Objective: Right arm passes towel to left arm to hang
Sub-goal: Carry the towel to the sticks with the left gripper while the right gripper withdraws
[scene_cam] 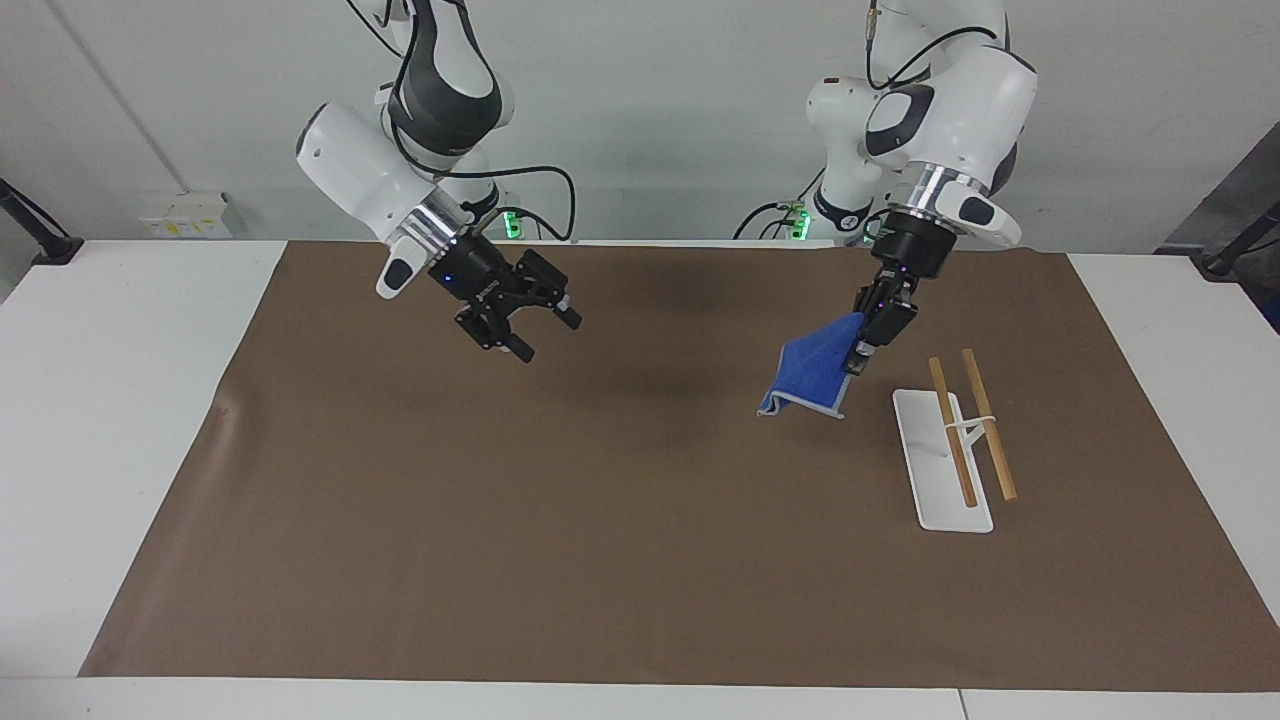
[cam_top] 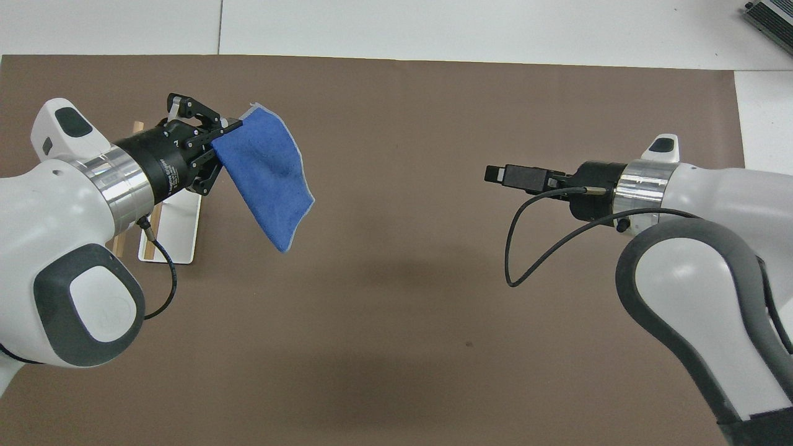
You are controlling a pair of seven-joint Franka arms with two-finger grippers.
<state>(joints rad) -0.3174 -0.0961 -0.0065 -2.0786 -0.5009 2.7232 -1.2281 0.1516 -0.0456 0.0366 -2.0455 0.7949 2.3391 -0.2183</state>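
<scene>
Gripping one corner of the blue towel [scene_cam: 812, 378], the left end effector [scene_cam: 868, 345] hangs in the air just beside the towel rack [scene_cam: 945, 470], at the left arm's end of the worktop [scene_cam: 120, 420]. Fingers pinched narrow on the cloth; the rest of the towel drapes free below, lower hem apparently clear of the brown mat [scene_cam: 640, 560], though contact cannot be ruled out from the facing view. Overhead view agrees: towel [cam_top: 269, 173] fans out from the left end effector [cam_top: 214, 139], rack base [cam_top: 176, 232] partly hidden under the wrist.

Right end effector [scene_cam: 530, 325] empty, fingers spread wide, raised over the mat toward the right arm's end, well apart from the towel. Right arm is moving back toward its own side; no part in this step by the look of it.

Rack: white base plate, two wooden rods [scene_cam: 970, 425] held side by side on a short white post.

Step in hand, as judged: handover is done; carrying to the rack, hang not yet made.

Next move calls for: lifting the towel above rod height, travelling across the rods so the free hem trails over the nearer one, then lowering and releasing with cloth on both sides. Risk: a single-corner grip lets the towel bunch or slide off.
</scene>
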